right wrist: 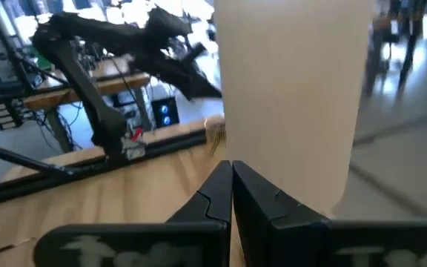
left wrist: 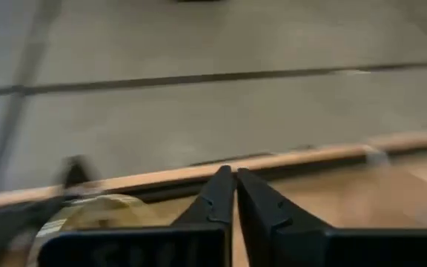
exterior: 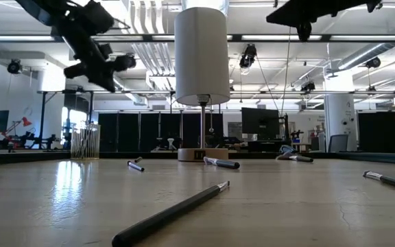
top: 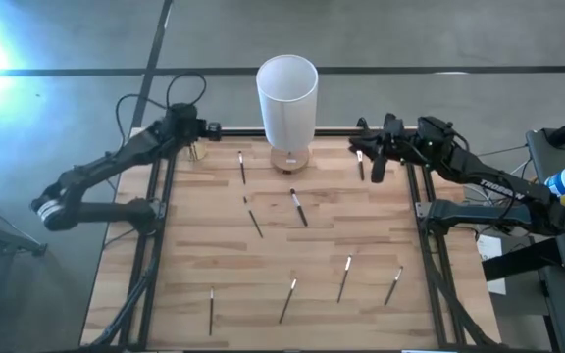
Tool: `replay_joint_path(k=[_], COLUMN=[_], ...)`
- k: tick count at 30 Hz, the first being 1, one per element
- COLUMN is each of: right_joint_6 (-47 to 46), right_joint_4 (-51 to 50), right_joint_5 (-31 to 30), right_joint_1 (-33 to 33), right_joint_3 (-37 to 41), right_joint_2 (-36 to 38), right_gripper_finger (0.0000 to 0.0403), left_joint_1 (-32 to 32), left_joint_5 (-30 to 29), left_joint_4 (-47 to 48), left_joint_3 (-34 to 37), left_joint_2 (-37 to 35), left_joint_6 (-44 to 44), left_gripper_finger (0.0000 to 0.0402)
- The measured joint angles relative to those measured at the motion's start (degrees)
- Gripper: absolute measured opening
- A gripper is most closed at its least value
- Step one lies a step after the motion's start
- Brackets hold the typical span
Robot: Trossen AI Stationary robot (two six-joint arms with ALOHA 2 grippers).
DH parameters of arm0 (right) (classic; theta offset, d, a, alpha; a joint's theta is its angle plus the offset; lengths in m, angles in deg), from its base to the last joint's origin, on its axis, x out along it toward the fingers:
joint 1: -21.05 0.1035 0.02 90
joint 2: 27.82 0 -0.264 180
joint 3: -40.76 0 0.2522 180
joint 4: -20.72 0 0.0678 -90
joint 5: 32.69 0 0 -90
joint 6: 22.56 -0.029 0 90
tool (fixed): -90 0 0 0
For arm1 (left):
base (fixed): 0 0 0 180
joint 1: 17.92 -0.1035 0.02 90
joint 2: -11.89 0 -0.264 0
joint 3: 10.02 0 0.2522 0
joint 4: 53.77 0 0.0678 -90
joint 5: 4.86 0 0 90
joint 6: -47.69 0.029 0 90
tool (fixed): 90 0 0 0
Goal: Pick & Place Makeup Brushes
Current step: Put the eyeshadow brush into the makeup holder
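Note:
Several makeup brushes lie flat and scattered on the wooden table: one [top: 241, 167] near the far edge, two mid-table [top: 253, 218] [top: 298, 207], one [top: 361, 168] near the right arm, and several along the near side [top: 344, 277] [top: 287, 299]. The low view shows one [exterior: 173, 213] close up. My left gripper [top: 204, 128] [left wrist: 234, 184] hovers shut at the far left corner, above the small yellowish cup [top: 196, 152] [left wrist: 95, 213]. My right gripper [top: 361, 147] [right wrist: 230, 176] hovers shut at the far right, pointing at the tall white cylinder [top: 287, 96] [right wrist: 295, 96].
The white cylinder stands on a small wooden base [top: 288, 160] at the middle of the far edge. Black frame rails [top: 155, 226] [top: 422, 226] run along the table's left and right sides. Bare wood lies between the scattered brushes.

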State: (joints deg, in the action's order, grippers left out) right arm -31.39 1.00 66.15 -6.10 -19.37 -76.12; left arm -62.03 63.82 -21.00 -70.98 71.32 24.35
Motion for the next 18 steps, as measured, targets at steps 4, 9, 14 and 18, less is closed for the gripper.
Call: replay_joint_path(k=[4,9,14,18], right_joint_6=[-5.7,-15.47,-27.35,-39.92], right_joint_4=[-3.81,-4.58,-4.65,-8.0], right_joint_5=[-9.74,-21.5,-29.59,-33.68], right_joint_1=[5.1,14.78,24.42,32.1], right_joint_3=[1.62,3.13,3.22,2.54], right_joint_2=[-0.36,-3.57,-7.68,-10.96], right_gripper_finger=[0.0008,0.0008,0.0008,0.0008], left_joint_1=[4.11,8.48,12.69,14.67], left_joint_5=[11.62,28.37,33.42,33.08], left_joint_4=[-7.52,-20.21,-32.34,-38.7], left_joint_3=[4.37,12.15,20.68,26.17], left_joint_2=[-4.02,-8.33,-11.85,-13.72], left_joint_6=[5.27,5.43,2.06,-0.62], left_gripper_finger=[0.0003,0.0001,0.0,0.0])
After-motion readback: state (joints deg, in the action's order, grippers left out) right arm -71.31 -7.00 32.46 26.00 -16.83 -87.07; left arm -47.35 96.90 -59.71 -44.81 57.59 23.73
